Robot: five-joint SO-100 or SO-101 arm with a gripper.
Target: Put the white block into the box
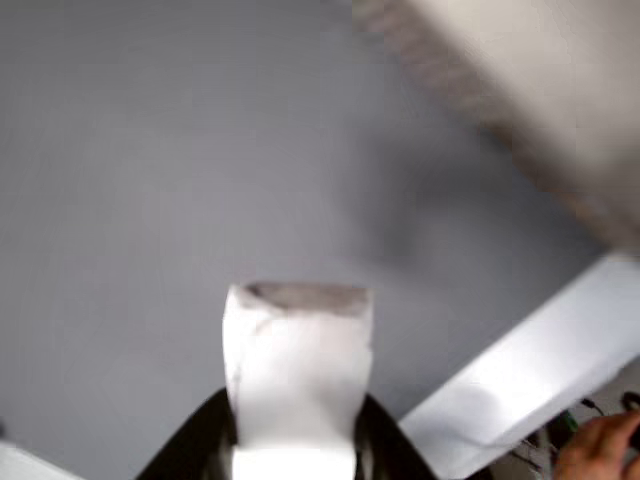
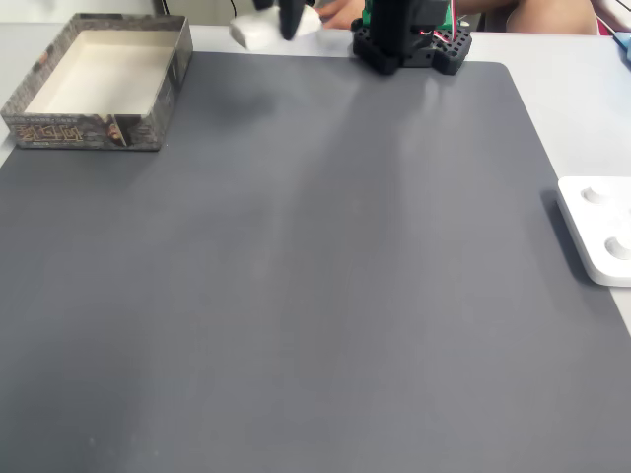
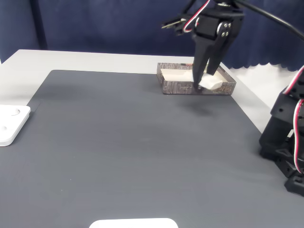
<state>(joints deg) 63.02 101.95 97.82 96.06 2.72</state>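
Observation:
The white block [image 1: 297, 360] is clamped between my gripper's [image 1: 297, 445] black fingers [image 1: 195, 445] in the other view, its smudged grey end pointing away. It hangs in the air above the grey mat. In a fixed view the gripper [image 2: 281, 22] holds the block [image 2: 254, 32] over the mat's far edge, right of the box [image 2: 84, 130] and apart from it. In another fixed view the block [image 3: 211, 83] in the gripper [image 3: 204, 85] hangs in front of the box [image 3: 179, 88], whose cream inside holds nothing.
The arm's black base [image 2: 409, 44] stands at the mat's far edge. A white panel with round knobs [image 2: 599, 229] lies off the mat's right side. A person's hand [image 1: 600, 445] rests near the base. The grey mat [image 2: 315, 296] is wide and bare.

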